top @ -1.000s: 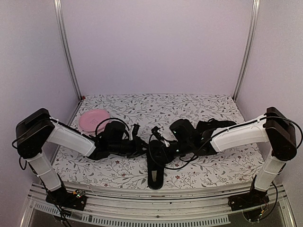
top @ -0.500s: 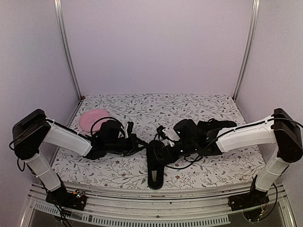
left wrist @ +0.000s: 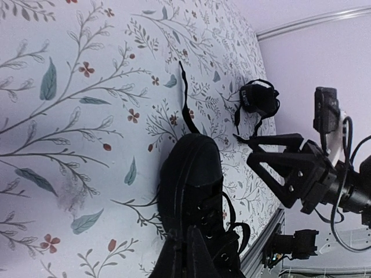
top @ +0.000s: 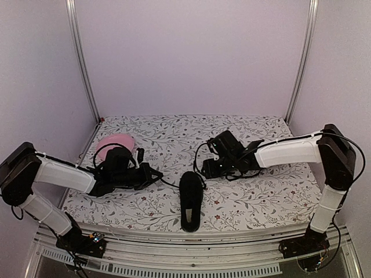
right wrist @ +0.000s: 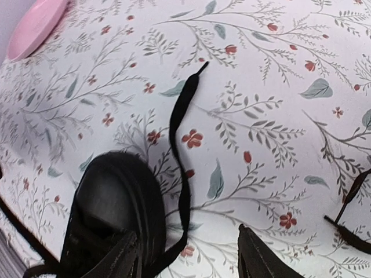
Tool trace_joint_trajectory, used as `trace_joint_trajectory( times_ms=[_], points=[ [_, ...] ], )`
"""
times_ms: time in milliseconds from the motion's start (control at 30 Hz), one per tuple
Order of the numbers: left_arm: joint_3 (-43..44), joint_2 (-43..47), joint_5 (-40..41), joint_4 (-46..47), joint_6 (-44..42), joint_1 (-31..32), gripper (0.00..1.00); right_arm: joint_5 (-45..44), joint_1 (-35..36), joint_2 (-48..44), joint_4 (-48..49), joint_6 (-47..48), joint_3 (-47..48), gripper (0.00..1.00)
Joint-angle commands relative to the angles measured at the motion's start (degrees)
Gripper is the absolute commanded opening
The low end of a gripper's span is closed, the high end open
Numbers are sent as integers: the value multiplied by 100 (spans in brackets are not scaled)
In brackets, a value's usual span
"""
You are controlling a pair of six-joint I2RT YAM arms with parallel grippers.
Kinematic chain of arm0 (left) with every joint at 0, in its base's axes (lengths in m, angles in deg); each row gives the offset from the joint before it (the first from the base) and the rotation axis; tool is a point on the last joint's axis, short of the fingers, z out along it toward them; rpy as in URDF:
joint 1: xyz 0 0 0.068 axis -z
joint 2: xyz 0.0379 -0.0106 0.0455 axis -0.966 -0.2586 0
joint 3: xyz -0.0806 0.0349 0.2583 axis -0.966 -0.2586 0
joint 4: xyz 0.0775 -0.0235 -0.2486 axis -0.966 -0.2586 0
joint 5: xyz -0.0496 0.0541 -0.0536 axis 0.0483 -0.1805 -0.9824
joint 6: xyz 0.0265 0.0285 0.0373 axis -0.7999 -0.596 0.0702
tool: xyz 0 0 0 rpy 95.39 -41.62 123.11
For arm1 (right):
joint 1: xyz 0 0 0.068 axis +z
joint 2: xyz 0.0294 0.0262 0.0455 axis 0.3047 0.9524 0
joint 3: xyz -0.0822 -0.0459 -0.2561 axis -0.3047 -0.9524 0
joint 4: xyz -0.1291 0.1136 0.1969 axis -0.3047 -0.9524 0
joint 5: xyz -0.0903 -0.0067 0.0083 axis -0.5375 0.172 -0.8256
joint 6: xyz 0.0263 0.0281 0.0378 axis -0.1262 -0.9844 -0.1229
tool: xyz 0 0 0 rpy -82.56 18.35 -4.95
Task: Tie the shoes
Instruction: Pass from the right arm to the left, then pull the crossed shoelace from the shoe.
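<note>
A black shoe (top: 191, 202) is lying on the flowered table (top: 261, 200), in the middle and close to the near edge, with its length running from near to far. Only this one shoe is showing clearly.

The left gripper (top: 156, 175) is hovering low over the table to the left of the shoe, apart from it. Its jaws are pressing tightly together on the held lace (top: 168, 182), which is running as a thin black line from their tips to the shoe.

The right gripper (top: 207, 168) is hanging just beyond the shoe's far end, on its right side. Its fingers (right wrist: 258, 258) are standing wide apart and gripping nothing. The loose lace (right wrist: 181, 150) is lying on the table between and ahead of them, snaking away from the shoe.

A pink plate (top: 113, 142) is sitting at the far left, partly hidden behind the left arm.
</note>
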State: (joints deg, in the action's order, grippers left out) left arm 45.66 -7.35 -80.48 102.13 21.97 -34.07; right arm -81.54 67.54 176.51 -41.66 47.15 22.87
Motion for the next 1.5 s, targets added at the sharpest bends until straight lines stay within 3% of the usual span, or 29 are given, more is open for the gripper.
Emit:
trace_joint_trajectory(
  times_ms=[0, 333, 433, 567, 1033, 1100, 1167, 1200, 1333, 1467],
  points=[
    [-188, 371, 80, -375, -280, -271, 0, -728, -98, 854, -713, -402, 1184, 56],
    [-240, 494, -146, -541, -492, -429, 0, -1155, -102, 2588, -1575, -147, 3433, 55],
    [-249, 473, -193, -535, -527, -446, 0, -1198, -97, 2852, -1644, -97, 3699, 51],
    [-269, 435, -266, -458, -539, -466, 0, -1172, -91, 3120, -1688, 1, 3935, 35],
    [-328, 343, -392, -241, -512, -474, 0, -1238, -40, 3746, -1751, 355, 4279, 38],
    [-337, 363, -375, -250, -512, -474, 0, -1264, -40, 3810, -1747, 349, 4281, 28],
    [-338, 385, -351, -255, -523, -489, 0, -1419, -36, 3826, -1796, 314, 4281, 8],
    [-337, 398, -343, -289, -535, -510, 0, -1560, -36, 3814, -1852, 288, 4277, 3],
    [-337, 612, -316, -576, -705, -760, 0, -2136, -129, 3479, -2085, 138, 4157, 2],
    [-337, 994, -311, -1089, -1044, -1239, 0, -2361, -370, 2461, -2019, 35, 3521, 2]
  ],
)
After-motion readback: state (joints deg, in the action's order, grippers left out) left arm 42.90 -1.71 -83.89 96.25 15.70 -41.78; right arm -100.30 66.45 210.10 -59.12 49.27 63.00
